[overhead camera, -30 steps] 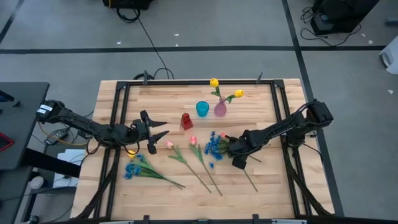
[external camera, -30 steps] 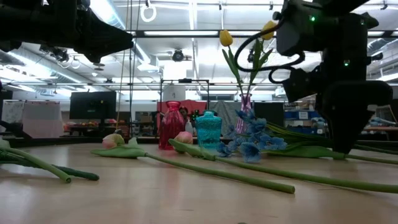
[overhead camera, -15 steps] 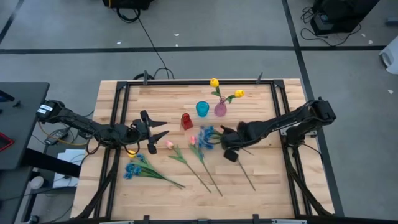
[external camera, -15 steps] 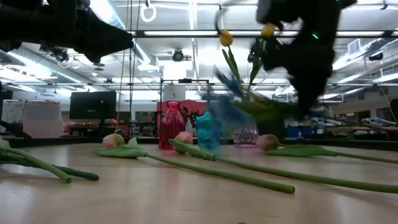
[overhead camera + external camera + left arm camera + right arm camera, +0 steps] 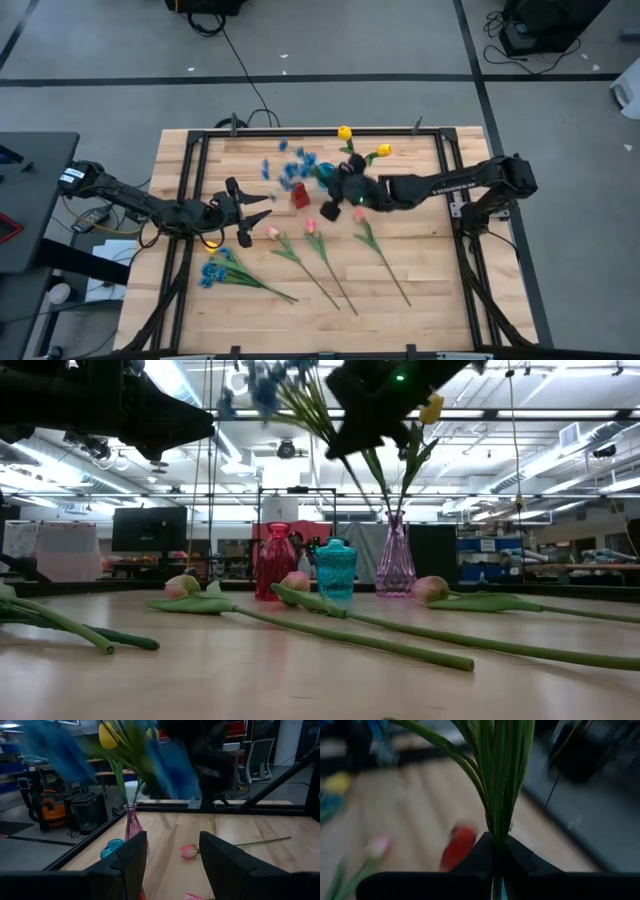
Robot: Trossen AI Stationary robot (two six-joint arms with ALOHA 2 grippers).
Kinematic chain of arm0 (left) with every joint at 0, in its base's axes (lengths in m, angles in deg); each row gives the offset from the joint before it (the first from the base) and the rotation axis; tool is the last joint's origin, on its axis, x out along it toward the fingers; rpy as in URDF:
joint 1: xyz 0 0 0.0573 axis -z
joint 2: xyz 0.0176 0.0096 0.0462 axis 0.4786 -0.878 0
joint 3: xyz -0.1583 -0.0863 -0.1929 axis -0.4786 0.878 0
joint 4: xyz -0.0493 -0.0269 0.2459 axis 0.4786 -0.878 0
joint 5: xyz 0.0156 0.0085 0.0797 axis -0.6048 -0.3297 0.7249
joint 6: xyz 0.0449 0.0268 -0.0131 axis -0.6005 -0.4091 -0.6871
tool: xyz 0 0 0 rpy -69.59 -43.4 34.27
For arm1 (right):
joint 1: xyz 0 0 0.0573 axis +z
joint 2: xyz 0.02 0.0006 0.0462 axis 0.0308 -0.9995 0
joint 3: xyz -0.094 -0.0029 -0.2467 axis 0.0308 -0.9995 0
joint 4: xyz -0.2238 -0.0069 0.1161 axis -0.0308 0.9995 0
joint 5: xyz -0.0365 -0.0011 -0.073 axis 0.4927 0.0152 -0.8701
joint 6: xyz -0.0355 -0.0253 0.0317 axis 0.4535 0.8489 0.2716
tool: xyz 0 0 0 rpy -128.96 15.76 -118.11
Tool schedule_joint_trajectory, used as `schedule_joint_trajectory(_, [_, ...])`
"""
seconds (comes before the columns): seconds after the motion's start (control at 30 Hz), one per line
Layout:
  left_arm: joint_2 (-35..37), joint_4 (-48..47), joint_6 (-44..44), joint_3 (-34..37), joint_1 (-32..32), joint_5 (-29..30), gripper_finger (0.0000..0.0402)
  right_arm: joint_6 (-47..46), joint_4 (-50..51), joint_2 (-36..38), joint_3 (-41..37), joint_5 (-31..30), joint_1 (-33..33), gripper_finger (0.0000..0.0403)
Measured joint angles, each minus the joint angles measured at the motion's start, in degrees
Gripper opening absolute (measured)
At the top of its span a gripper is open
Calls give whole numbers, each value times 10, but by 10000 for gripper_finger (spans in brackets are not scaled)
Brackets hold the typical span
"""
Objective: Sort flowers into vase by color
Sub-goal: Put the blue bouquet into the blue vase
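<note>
My right gripper is raised over the vases near the table's far edge and is shut on a bunch of blue flowers. The low view shows the blossoms high above the table. Three vases stand in a row: red, teal, and pink holding two yellow tulips. Three pink tulips and a second blue bunch lie flat on the table. My left gripper hovers open over the table's left part. My right gripper pinches the blue bunch's green stems between its two fingers, several stems together. The fingers point toward the table's left, and the stems run on ahead of them. The bunch is lifted clear, slanting up with its blossoms toward the left.
A black frame runs along the table's edges. The pink tulips' long stems cross the middle of the table toward its near edge. Bare wood shows at the near right. The room lies beyond the far edge.
My right gripper has risen from the table's middle and swung toward the far edge and left, to above the vases. The blue bunch went with it, lifted clear of the table and tipped blossoms-up. A pink tulip that lay under it now shows. My left arm kept still.
</note>
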Motion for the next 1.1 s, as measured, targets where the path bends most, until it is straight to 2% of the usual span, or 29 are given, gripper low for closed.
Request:
schedule_joint_trajectory(0.1, [0, 0, 0, 0, 0, 0, 188, 67, -90, -12, -5, 0, -23, 33])
schedule_joint_trajectory(0.27, [0, 0, -1, 0, 0, 1, 188, 110, -252, -60, -25, -5, -51, 33])
schedule_joint_trajectory(0.5, [1, -5, -1, 0, 0, 9, 188, 189, -368, -131, -28, -67, -61, 33])
schedule_joint_trajectory(0.8, [1, -6, -1, 0, 0, 10, 188, 163, -341, -136, -29, -73, -76, 33])
schedule_joint_trajectory(1.1, [1, -7, -1, 0, 0, 10, 188, 81, -250, -136, -29, -89, -78, 49])
